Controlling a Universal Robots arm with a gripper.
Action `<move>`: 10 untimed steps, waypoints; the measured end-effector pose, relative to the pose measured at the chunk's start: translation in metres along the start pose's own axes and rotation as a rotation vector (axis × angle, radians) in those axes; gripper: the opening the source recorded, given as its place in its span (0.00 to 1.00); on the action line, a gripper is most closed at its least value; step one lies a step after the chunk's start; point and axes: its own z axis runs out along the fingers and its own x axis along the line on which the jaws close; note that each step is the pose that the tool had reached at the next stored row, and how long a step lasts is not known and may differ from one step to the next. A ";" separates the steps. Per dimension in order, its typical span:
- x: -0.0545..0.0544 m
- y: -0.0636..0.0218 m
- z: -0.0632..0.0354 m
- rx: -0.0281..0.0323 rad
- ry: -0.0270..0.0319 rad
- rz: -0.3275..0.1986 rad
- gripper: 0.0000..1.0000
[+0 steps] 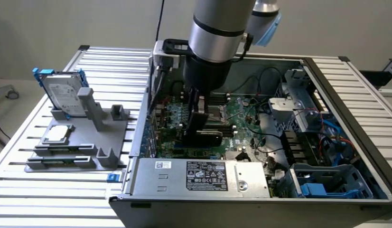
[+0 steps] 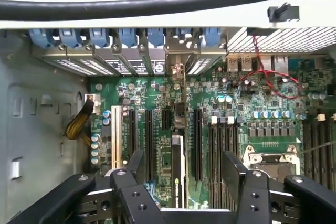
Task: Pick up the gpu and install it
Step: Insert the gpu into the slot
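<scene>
Gpu (image 2: 178,174) stands on edge in a slot of the motherboard (image 2: 252,103), in the slot row by the case's (image 1: 247,209) rear edge, apparently seated. Gripper (image 2: 184,157) hovers over it, fingers (image 2: 233,174) spread wide on either side, not touching. It looks light, stiff and fragile, best held by its flat faces, never the connector edge.

We find the case (image 1: 247,213) open on top, so the motherboard (image 2: 247,103) is reachable from above. There the pincer (image 2: 184,167) stands with jaws spread well clear of the gpu (image 2: 177,174), which sits edge-on among the expansion slots (image 2: 148,140). The power supply (image 1: 202,175), the drive cage (image 1: 300,99) and a yellow-and-black wire bundle (image 2: 79,124) crowd the edges.
</scene>
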 end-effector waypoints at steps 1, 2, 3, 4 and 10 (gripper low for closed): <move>0.000 0.0005 -0.0035 -0.0002 0.0000 0.000 0.70; 0.000 0.0010 -0.0067 -0.0001 0.0000 0.000 0.68; 0.000 0.0013 -0.0094 -0.0001 -0.0001 0.000 0.68; 0.000 0.0016 -0.0113 -0.0002 0.0001 0.000 0.62; 0.000 0.0017 -0.0122 -0.0001 0.0000 0.000 0.32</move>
